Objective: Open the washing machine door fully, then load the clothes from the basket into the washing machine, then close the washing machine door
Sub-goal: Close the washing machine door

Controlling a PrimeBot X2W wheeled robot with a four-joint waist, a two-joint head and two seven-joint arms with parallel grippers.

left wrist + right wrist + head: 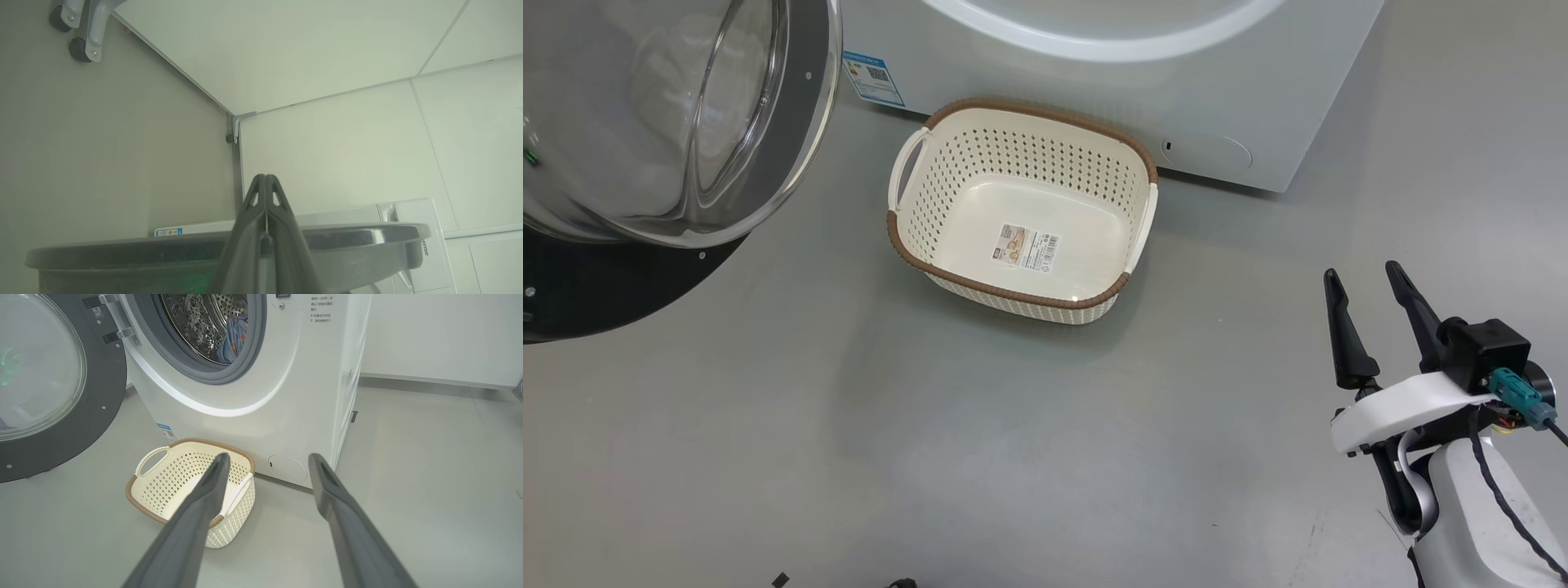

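The washing machine door (768,122) stands swung open at the upper left, its glass bowl bulging toward me. The cream basket (1021,212) sits on the floor before the white washing machine (1307,98), holding nothing but its label. In the right wrist view, blue printed clothes (235,339) lie inside the drum, above the basket (179,486) and right of the door (49,388). My right gripper (1364,275) hovers open and holds nothing, right of the basket. My left gripper (265,179) is shut on nothing, its fingers crossing the door's dark rim (122,249); whether they touch it I cannot tell.
A round service flap (1207,152) and a blue label (874,77) mark the machine's lower front. Grey floor spreads around the basket. In the left wrist view, white wall panels (327,61) meet at a corner, and a grey frame on caster wheels (81,45) stands nearby.
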